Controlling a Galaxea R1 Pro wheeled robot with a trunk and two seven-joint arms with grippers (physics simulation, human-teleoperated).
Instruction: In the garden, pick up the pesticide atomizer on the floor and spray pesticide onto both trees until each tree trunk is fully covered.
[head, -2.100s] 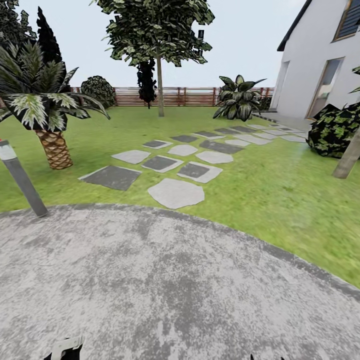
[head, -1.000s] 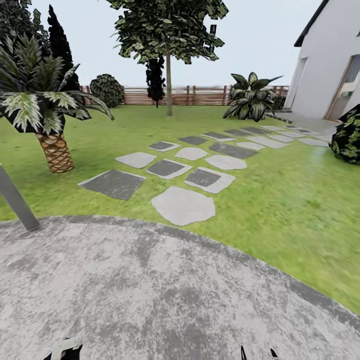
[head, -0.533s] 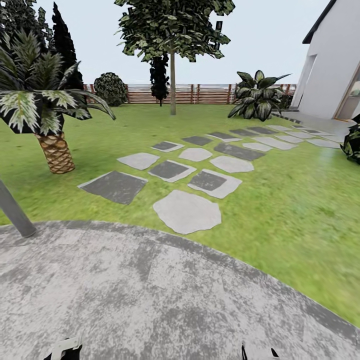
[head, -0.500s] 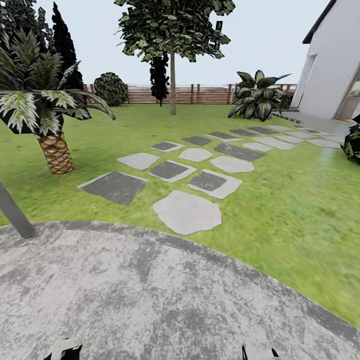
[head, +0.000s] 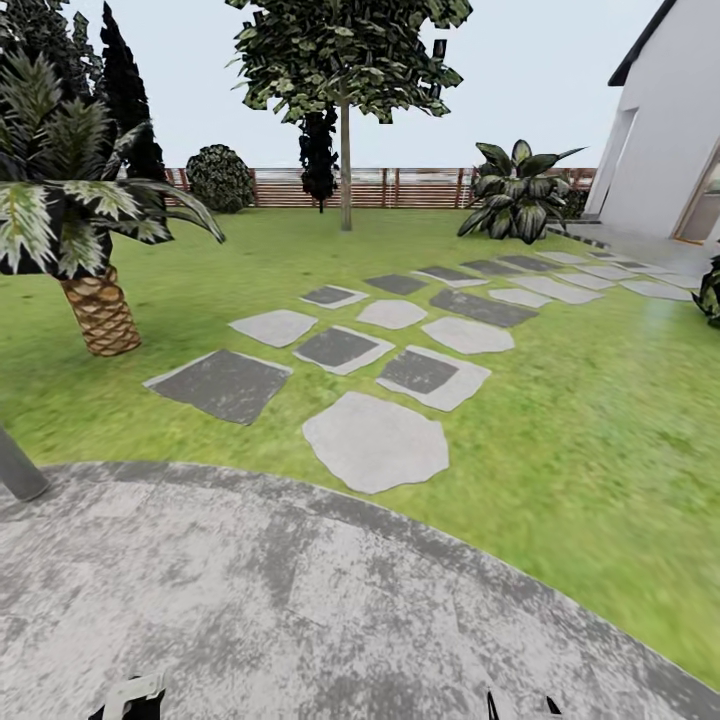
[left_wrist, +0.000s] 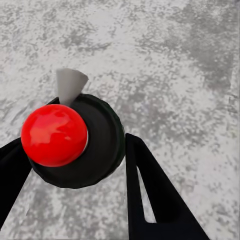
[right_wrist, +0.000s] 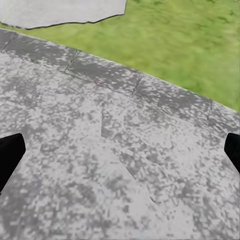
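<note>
Fingers of the left gripper (left_wrist: 72, 155) pinch the pesticide atomizer (left_wrist: 100, 140), probably for carrying over the paving (head: 300, 600) toward the far tree (head: 345, 190); the right gripper (right_wrist: 120, 150) gapes wide and empty.

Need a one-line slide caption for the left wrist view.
Left gripper closed around a black round-topped object with a red ball-like cap and grey nozzle, above mottled grey stone paving.

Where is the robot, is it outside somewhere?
Yes, it looks like a house's garden: a green lawn crossed by grey stepping stones, a brown wooden fence at the back, and a tall tree.
</note>
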